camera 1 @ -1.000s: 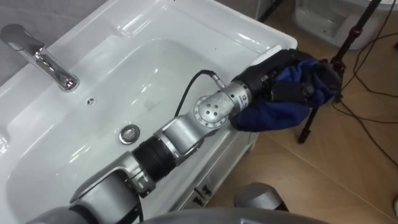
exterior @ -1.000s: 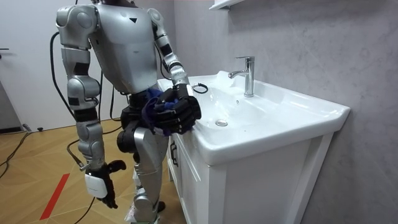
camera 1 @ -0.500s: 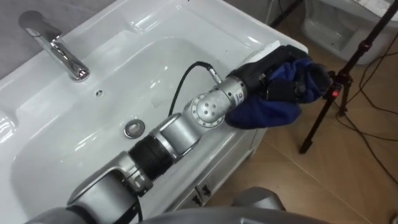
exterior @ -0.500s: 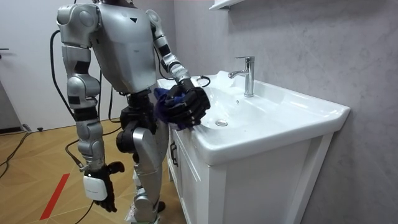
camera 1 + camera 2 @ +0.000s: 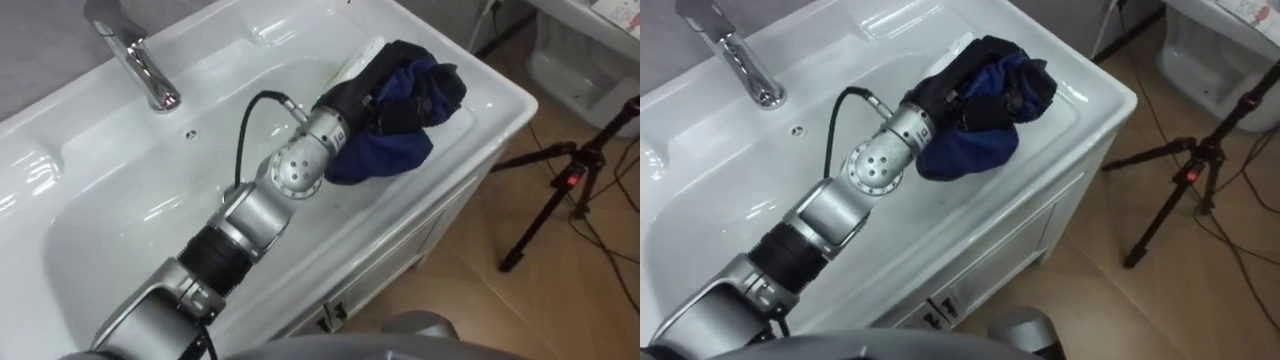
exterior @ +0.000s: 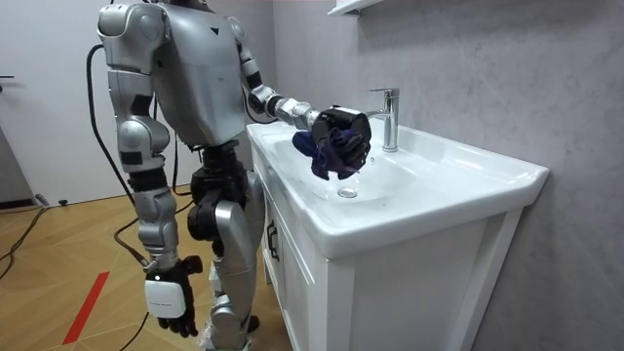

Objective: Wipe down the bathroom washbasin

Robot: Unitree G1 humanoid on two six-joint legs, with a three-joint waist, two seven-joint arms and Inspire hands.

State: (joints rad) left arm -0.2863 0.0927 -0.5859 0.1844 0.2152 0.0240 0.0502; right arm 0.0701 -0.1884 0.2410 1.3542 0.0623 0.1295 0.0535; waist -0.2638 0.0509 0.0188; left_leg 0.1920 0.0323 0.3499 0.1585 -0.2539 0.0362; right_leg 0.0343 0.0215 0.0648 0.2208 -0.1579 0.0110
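While the robot stands at the front of the vanity cabinet [image 6: 390, 283], its left arm reaches out over the white basin [image 5: 480, 90]. Left hand [image 5: 352, 100]: dark fingers clenched round a bunched dark-blue cloth [image 5: 385, 155]. Cloth sits over the right-hand end of the bowl, its loose fold drooping below the hand. From the room view it hangs just above the drain [image 6: 347, 192]; cannot tell whether it touches the porcelain. Chrome faucet [image 5: 135, 55] on the back ledge, overflow hole [image 5: 189, 130] in the wall below it. Right hand [image 6: 168, 302] hangs by the robot's thigh, well apart from the basin, fingers slack and holding nothing. Black tripod [image 5: 560, 190] on the wood floor to the basin's right.
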